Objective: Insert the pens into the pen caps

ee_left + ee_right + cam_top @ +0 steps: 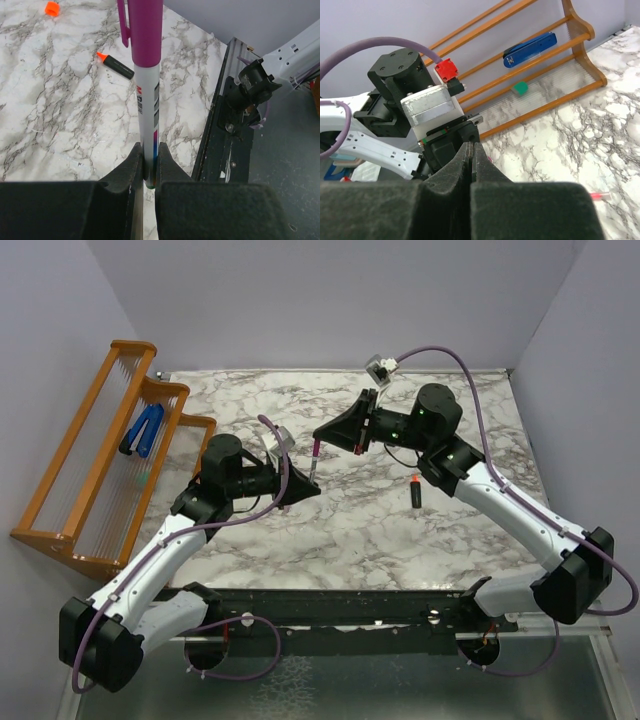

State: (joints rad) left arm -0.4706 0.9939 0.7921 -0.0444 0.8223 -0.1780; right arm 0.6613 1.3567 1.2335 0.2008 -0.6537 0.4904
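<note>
My left gripper [308, 487] [150, 160] is shut on the lower end of the white-grey pen [148, 115], holding it upright above the table. A magenta-purple cap [316, 452] [145, 30] sits over the pen's upper end. My right gripper [320, 437] [471, 147] is shut with nothing between its fingers, its tips right at the top of that cap. The black marker [415, 492] [120, 67] lies on the marble with its orange-red tip bare. The orange cap [51, 8] lies beyond it. A pink piece [600, 196] lies on the marble; I cannot tell whether it is pen or cap.
A wooden rack [100, 460] [555, 102] stands at the table's left edge, with the blue clip-shaped object [143, 430] [530, 48] and a small green item [520, 88] on it. The black base rail [230, 145] runs along the near edge.
</note>
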